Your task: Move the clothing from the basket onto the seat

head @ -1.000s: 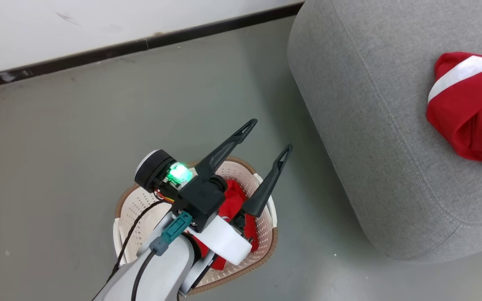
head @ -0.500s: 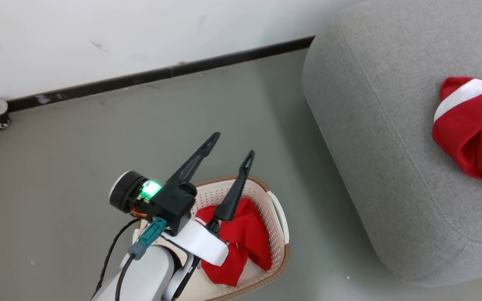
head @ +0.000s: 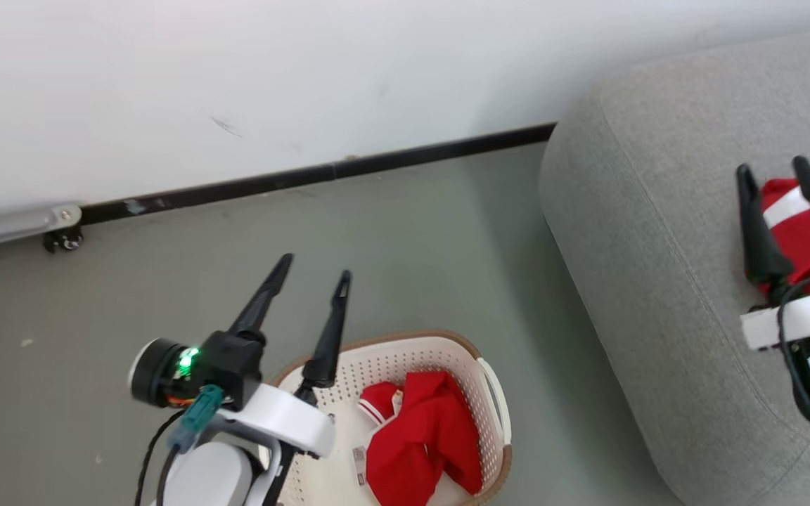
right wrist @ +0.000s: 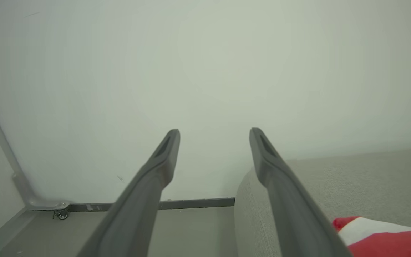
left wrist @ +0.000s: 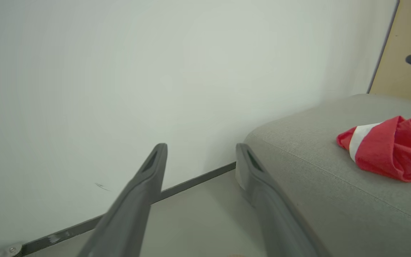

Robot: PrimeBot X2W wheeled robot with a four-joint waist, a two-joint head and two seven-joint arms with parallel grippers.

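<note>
The cream perforated basket (head: 498, 400) stands on the floor with red clothing (head: 422, 436) bunched inside it, a white label showing. My left gripper (head: 313, 268) (left wrist: 201, 147) hangs open and empty above the basket's far left rim, its fingers pointing toward the wall. To the right is the big grey seat (head: 658, 281) (left wrist: 316, 160) (right wrist: 351, 178). On it lies another piece of red clothing (head: 799, 242) (left wrist: 387, 153) (right wrist: 380, 242) with a white stripe. Above that piece my right gripper (head: 770, 167) (right wrist: 215, 131) is open and holds nothing.
A white wall with a black baseboard (head: 320, 172) runs behind the basket and the seat. At the far left a metal rail on a small caster (head: 64, 239) meets the wall. Grey floor (head: 412, 246) lies between the basket and the seat.
The head camera has tilted up toward the wall. My left gripper has drawn off the basket's middle to its left rim, uncovering the clothing. My right gripper has come into view over the seat.
</note>
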